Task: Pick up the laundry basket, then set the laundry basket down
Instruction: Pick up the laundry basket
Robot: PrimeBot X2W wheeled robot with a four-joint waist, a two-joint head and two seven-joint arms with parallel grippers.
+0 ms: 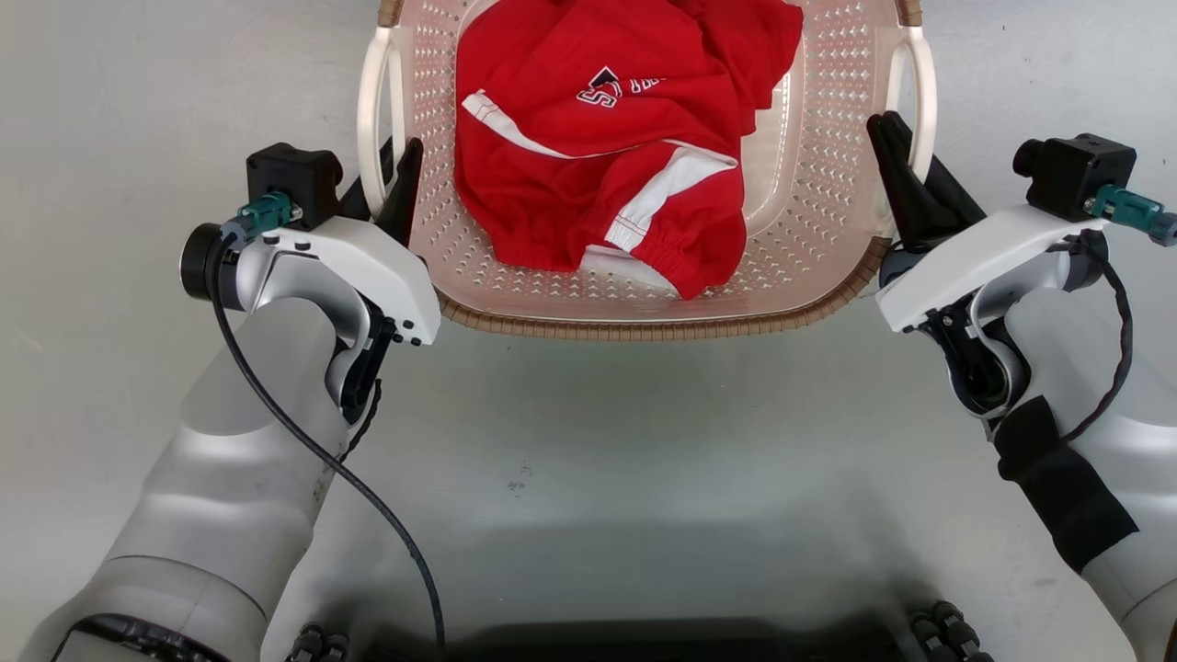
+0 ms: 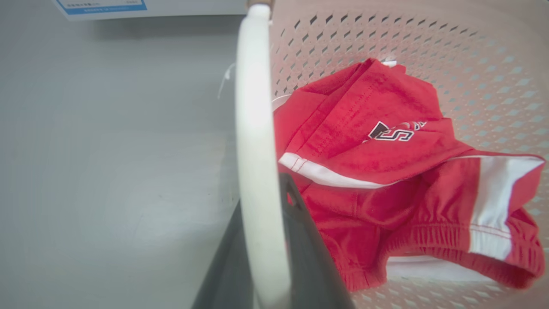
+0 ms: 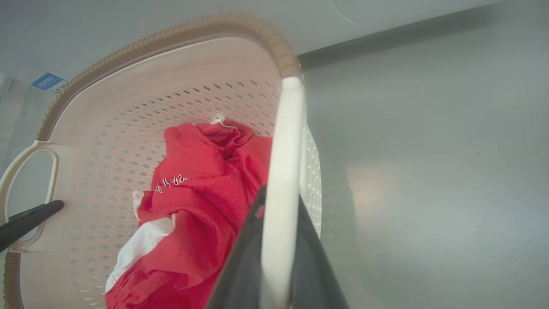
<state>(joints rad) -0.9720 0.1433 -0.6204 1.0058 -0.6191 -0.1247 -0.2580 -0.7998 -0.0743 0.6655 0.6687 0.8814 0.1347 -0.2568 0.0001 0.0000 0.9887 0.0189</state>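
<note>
The laundry basket (image 1: 818,193) is pale pink and perforated with a brown woven rim, and it sits on the grey floor between my arms. A red garment (image 1: 607,138) with white trim lies inside it. My left gripper (image 1: 391,179) is shut on the basket's white left loop handle (image 1: 372,110). In the left wrist view that handle (image 2: 253,128) runs up between the two dark fingers of the left gripper (image 2: 263,240). My right gripper (image 1: 906,165) is shut on the right handle (image 1: 922,92). The right wrist view shows that handle (image 3: 285,150) pinched between the fingers of the right gripper (image 3: 279,240).
Grey floor (image 1: 598,441) stretches out all around the basket. Beyond the basket stands a white appliance front with a blue label (image 2: 103,6). My own dark base (image 1: 644,644) sits at the bottom edge of the head view.
</note>
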